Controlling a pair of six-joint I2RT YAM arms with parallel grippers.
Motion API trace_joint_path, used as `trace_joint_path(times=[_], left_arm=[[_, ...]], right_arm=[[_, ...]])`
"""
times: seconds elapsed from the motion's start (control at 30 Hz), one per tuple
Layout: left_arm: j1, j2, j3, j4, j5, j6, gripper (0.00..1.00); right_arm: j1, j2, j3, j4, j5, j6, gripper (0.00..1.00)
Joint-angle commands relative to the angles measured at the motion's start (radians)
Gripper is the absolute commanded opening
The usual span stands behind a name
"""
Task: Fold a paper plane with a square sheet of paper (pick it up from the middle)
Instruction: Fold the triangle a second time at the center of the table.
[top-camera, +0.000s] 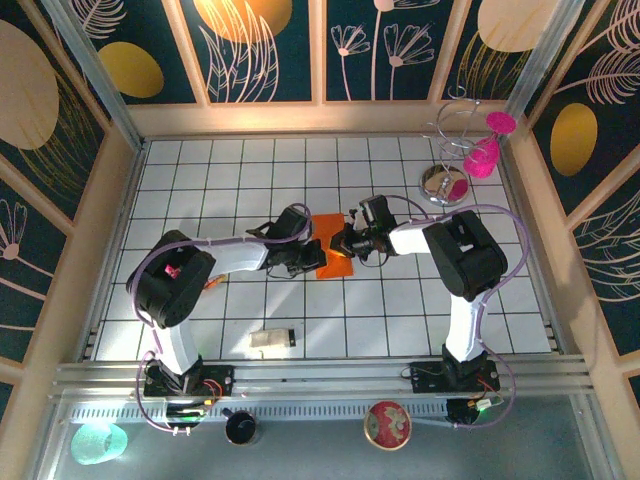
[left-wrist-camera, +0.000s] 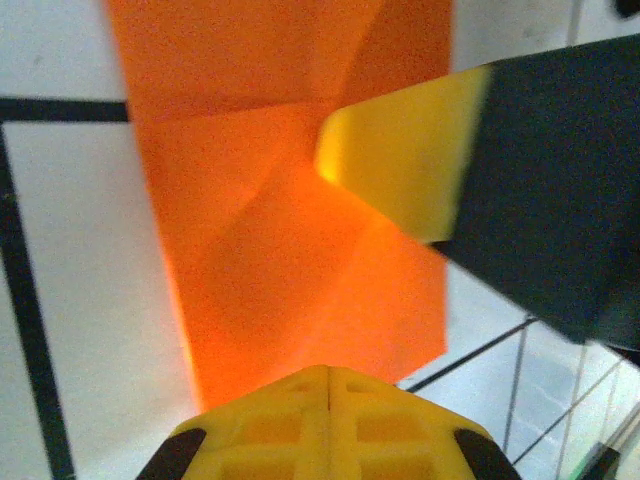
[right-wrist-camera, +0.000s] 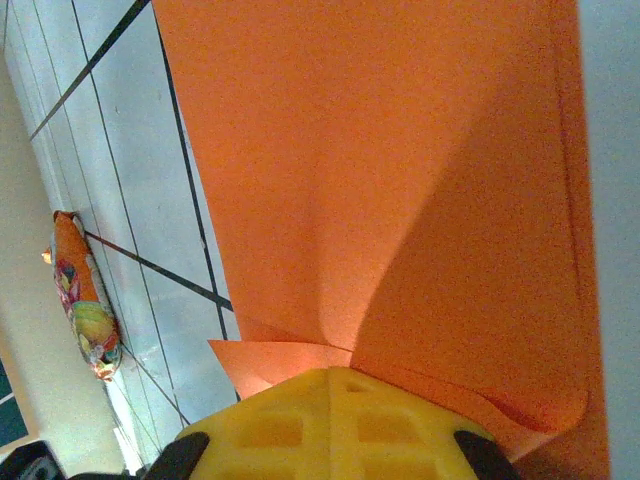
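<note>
The left claw (left-wrist-camera: 330, 380) is shut tight at the near edge of the square sheet of paper (left-wrist-camera: 290, 250). The right claw (right-wrist-camera: 330, 378) is also shut and seems to pinch a raised fold. The thin, matte orange sheet lies in the middle of the white tiled bench (top-camera: 250, 170). It has diagonal creases but is not yet a pointed dart, so most folds are left to do.

Both arms are reaching in from their bases, elbows bent, forearms angled toward each other. The left gripper (top-camera: 308, 252) sits low, fingers pressed tight together. The right gripper (top-camera: 352, 242) faces it, jaws closed too, just beside it. On my left wrist camera, a right fingertip (left-wrist-camera: 400, 160) slants across ahead.
</note>
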Motion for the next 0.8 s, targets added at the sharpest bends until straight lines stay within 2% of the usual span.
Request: trace_joint_path(times=[0.0, 0.23, 0.5, 0.77], left_arm=[[0.006, 0.028, 0.0, -0.04, -0.011, -0.009, 0.0], [0.01, 0.056, 0.0, -0.109, -0.05, 0.005, 0.0], [0.018, 0.06, -0.057, -0.099, -0.025, 0.002, 0.0], [0.018, 0.065, -0.054, -0.089, -0.006, 0.014, 0.0]], right_arm=[[-0.006, 0.054, -0.037, -0.092, 0.065, -0.003, 0.0], [-0.01, 0.015, 0.003, -0.094, 0.057, -0.02, 0.0], [-0.001, -0.055, 0.05, -0.076, 0.033, -0.026, 0.0], [0.05, -0.114, 0.038, -0.137, 0.101, -0.035, 0.0]])
